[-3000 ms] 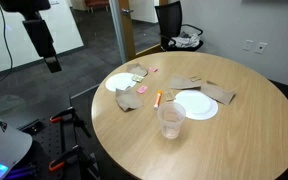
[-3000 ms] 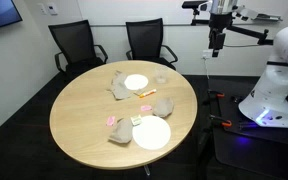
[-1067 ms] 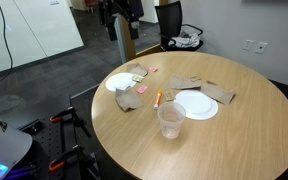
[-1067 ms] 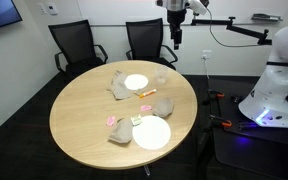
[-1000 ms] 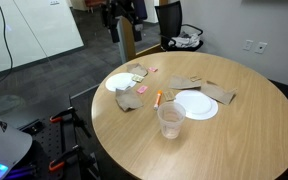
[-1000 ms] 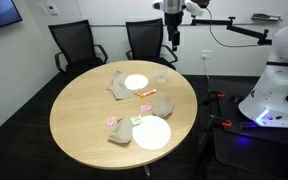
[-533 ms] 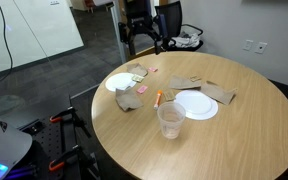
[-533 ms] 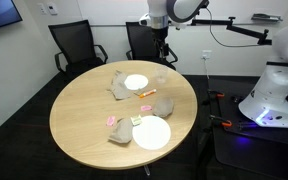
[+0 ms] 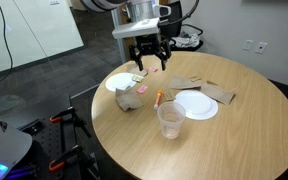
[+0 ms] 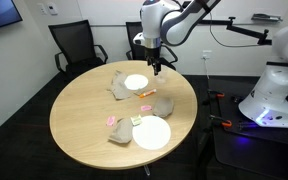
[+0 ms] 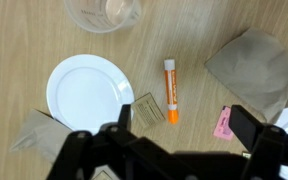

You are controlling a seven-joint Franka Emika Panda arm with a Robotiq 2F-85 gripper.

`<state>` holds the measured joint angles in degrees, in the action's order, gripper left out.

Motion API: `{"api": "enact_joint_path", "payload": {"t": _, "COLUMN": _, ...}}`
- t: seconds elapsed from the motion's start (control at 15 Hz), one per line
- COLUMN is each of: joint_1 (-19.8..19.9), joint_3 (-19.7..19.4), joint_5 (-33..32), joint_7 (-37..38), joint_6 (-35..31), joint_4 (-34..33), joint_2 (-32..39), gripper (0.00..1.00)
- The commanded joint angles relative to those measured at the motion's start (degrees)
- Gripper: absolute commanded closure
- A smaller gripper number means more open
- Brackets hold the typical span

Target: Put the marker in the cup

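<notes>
The orange marker (image 11: 170,90) lies flat on the round wooden table, seen in both exterior views (image 9: 158,98) (image 10: 144,92). The clear ribbed cup (image 9: 170,120) stands upright near the table edge, close to the marker; it also shows in an exterior view (image 10: 161,78) and at the top of the wrist view (image 11: 105,12). My gripper (image 9: 149,66) (image 10: 156,68) hangs above the table, open and empty. In the wrist view its two fingers (image 11: 184,135) frame the spot just below the marker's orange cap, well above it.
Two white plates (image 9: 196,105) (image 9: 121,82) sit on the table; both show at least partly in the wrist view (image 11: 87,92). Crumpled brown napkins (image 11: 252,65) (image 9: 130,98) and a small pink scrap (image 11: 225,123) lie around the marker. Black chairs (image 10: 77,45) stand at the table.
The arm has swung in from beside the table and come down; my gripper now hovers over the table near the marker. Nothing on the table has moved.
</notes>
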<state>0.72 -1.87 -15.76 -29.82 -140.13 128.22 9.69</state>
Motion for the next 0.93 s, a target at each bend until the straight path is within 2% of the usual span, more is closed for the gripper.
{"api": "enact_joint_path", "payload": {"t": 0.0, "joint_1": 1.35, "joint_3": 1.31, "joint_5": 2.10, "joint_7": -1.20, "joint_6": -3.61, "joint_4": -0.14, "joint_2": 3.39, "gripper": 0.00}}
{"api": "enact_joint_path", "payload": {"t": 0.87, "joint_1": 3.31, "joint_3": 3.34, "joint_5": 3.45, "joint_7": -0.99, "joint_6": -10.13, "joint_4": -1.16, "joint_2": 12.57, "gripper": 0.00}}
